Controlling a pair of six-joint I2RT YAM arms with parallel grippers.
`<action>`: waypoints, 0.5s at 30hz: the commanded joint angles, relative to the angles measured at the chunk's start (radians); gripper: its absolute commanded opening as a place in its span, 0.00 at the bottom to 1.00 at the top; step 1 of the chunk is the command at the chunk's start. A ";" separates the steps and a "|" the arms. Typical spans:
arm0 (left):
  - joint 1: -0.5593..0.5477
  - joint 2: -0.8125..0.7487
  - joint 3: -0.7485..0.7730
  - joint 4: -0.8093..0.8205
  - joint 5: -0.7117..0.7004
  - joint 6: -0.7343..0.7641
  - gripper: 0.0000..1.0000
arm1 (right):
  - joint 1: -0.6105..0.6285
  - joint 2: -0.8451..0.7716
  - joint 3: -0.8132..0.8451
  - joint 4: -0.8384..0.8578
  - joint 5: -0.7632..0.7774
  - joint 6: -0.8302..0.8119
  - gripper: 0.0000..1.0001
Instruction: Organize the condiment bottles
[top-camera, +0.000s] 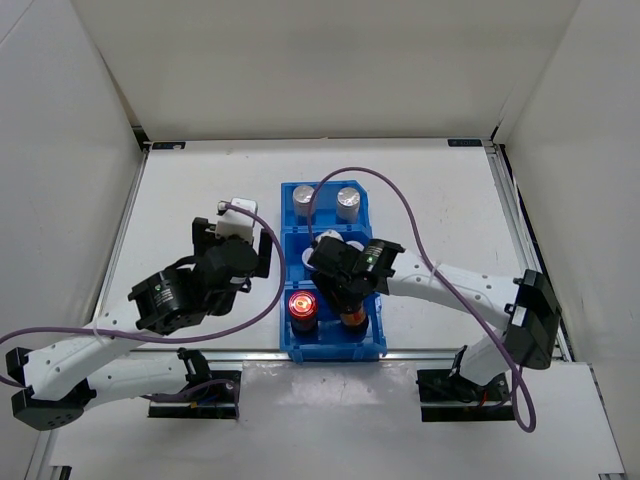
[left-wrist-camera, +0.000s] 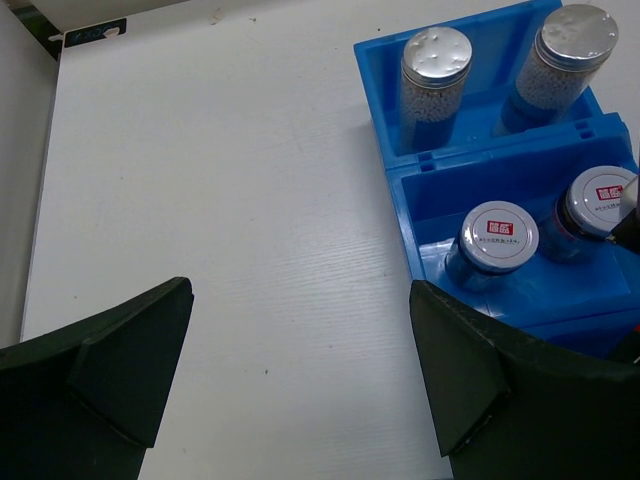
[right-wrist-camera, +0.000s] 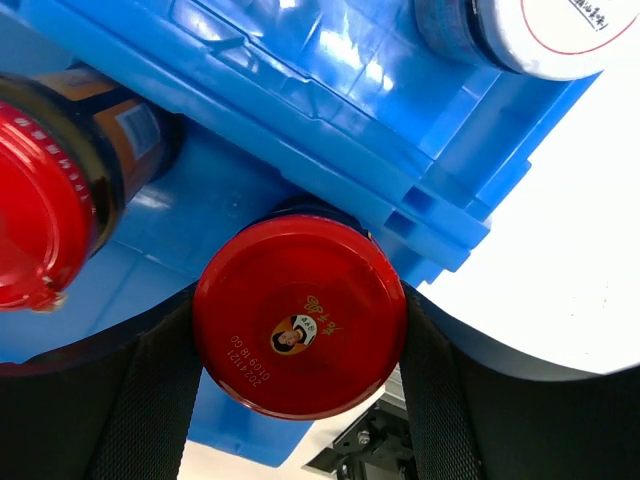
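condiment bottles: all six are in the blue bin (top-camera: 334, 350), paired by kind, one pair to each compartment.

nearest compartment, by the arm bases: the two dark, red-capped ones. left red-capped bottle (top-camera: 302, 305) stands free and upright. right red-capped bottle (top-camera: 352, 319) is under my right claw (right-wrist-camera: 300, 330). the right wrist view shows both fingers (right-wrist-camera: 150, 400) pressed against either side of its cap, so that claw is closed on it. i can't tell whether its base rests on the bin floor.

middle compartment: white-capped bottles (left-wrist-camera: 498, 238), two side by side, each lid with a small red label. the right arm hides most of them from above.

far compartment: silver-capped bottles (top-camera: 303, 200), two upright and side by side. pale grains show through the glass in the left wrist view.

left claw (left-wrist-camera: 300, 295) hangs over the bare white table (top-camera: 200, 180) just left of the bin, about level with the middle compartment. its fingers are spread wide and hold nothing.
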 joint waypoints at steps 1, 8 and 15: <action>0.003 -0.014 -0.018 0.010 0.003 -0.003 1.00 | -0.006 -0.081 0.002 0.056 0.001 -0.001 0.42; 0.003 -0.014 -0.027 0.010 0.003 -0.003 1.00 | -0.006 -0.128 -0.029 0.038 0.010 0.028 0.58; 0.003 -0.014 -0.027 0.010 0.003 -0.003 1.00 | -0.006 -0.149 -0.039 0.025 0.036 0.049 0.84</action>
